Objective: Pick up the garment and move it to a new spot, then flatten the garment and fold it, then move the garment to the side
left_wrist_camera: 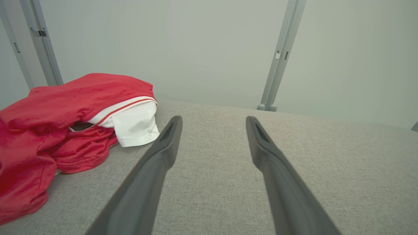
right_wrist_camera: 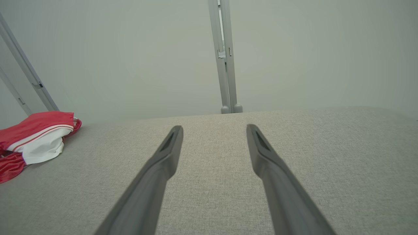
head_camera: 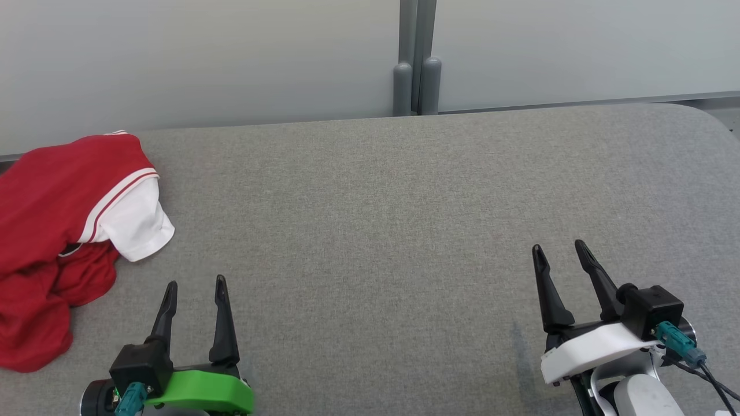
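Garment not yet picked up; both end effectors stand open and empty.

The garment [head_camera: 52, 231], a crumpled red heap with a white sleeve [head_camera: 139, 225] on top, lies at the 9 o'clock edge of the grey worktop [head_camera: 404, 231], about 10 o'clock from your left end effector [head_camera: 196, 281] and well apart from the right end effector [head_camera: 559, 245]. Reach with the left: go for a raised red fold rather than the loose sleeve, and pinch deep so the heap lifts as one bundle. The arms sit low at 7 and 5 o'clock, fingers spread wide, pointing toward 12.
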You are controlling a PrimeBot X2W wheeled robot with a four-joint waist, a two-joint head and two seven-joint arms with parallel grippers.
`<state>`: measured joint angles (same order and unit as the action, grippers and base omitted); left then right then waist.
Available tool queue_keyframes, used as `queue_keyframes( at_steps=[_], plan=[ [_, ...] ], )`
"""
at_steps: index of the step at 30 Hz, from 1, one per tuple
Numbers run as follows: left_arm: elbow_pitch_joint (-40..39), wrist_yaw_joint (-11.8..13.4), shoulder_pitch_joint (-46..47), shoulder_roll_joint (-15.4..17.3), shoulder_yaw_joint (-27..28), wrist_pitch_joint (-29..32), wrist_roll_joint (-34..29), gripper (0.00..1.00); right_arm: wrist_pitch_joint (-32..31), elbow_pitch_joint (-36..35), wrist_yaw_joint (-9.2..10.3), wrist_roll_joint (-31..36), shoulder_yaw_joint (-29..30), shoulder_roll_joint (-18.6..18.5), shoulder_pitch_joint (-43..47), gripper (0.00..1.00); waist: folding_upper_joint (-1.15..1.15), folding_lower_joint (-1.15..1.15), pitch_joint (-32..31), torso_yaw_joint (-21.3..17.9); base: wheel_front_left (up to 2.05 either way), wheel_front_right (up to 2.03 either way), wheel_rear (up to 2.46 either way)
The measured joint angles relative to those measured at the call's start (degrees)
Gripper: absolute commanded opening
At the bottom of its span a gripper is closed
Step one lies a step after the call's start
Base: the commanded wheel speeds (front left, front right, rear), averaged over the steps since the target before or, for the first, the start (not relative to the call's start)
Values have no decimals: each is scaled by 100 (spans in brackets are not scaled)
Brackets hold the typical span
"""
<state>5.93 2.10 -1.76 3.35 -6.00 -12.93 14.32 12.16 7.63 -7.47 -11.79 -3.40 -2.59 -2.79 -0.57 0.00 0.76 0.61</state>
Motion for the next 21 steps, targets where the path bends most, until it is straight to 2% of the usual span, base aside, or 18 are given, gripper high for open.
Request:
queue_keyframes(
  at_steps=[21],
  plan=[
    [200, 44, -124, -29, -59, -186, -543, 100, 259, 26, -1, 786, -100, -13, 24, 100, 0, 0, -83, 15, 0, 0, 0]
  ],
)
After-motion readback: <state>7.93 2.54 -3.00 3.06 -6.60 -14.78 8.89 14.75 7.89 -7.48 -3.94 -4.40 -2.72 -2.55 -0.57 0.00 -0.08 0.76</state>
